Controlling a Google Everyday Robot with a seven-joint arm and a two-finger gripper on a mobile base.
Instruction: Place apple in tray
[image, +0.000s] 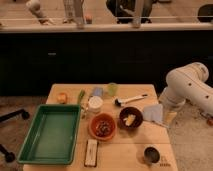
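The apple (62, 97), small, round and orange-yellow, lies on the wooden table near its far left corner, just beyond the tray. The green rectangular tray (30, 145) with a raised rim fills the table's left side and holds nothing. My white arm comes in from the right. Its gripper (169, 117) hangs at the table's right edge, far from the apple and the tray.
An orange bowl (102, 126) with dark contents and a dark bowl (131, 118) stand mid-table. A white cup (95, 104), a green cup (112, 89) and a brush (130, 99) lie behind them. A black-and-white flat object (91, 152) and a dark cup (151, 154) are at the front.
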